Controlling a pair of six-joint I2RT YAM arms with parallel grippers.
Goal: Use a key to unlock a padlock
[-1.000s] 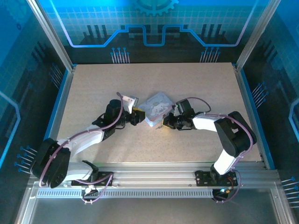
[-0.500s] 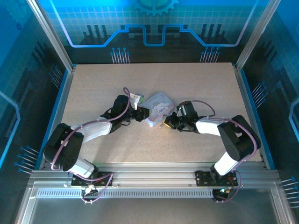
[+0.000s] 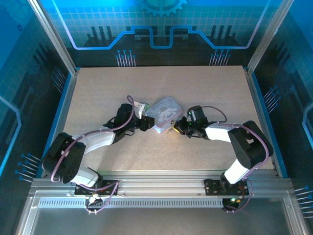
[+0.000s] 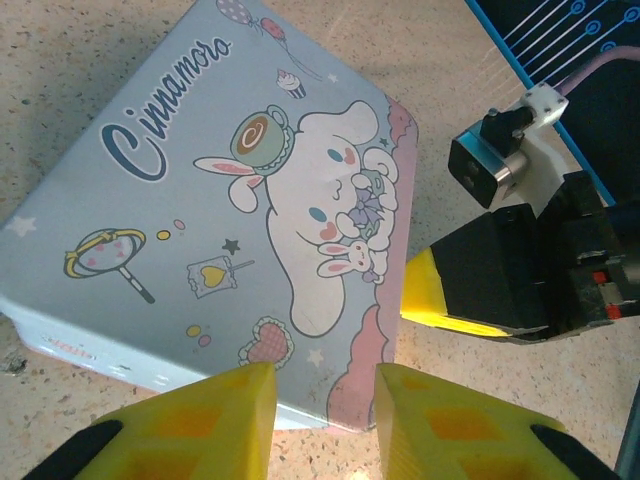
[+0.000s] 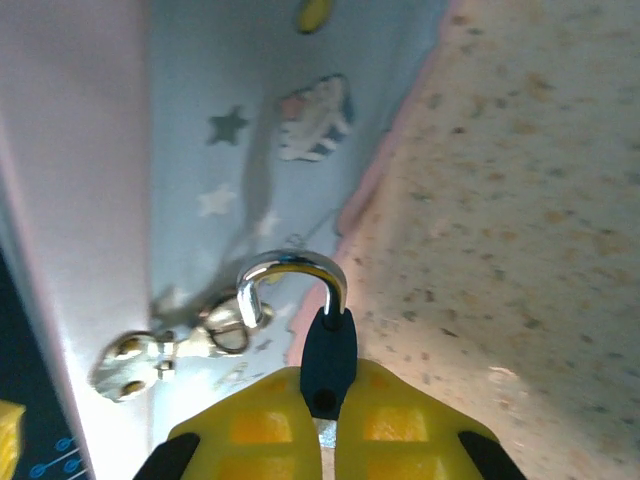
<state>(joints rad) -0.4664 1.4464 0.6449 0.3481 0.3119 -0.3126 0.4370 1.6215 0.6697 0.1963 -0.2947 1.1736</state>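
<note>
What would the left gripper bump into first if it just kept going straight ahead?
Most likely the cartoon tin. The left gripper points at the tin's near edge, with its open jaws just short of it. How big the gap is can't be judged from the wrist view.

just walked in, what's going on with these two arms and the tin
Both arms meet at a Cinnamoroll tin lying on the table. The right gripper is shut on the small dark padlock, whose silver shackle is hooked through a ring on the tin's side. The left gripper sits at another edge of the tin, its jaws apart and nothing visibly between them.
</note>
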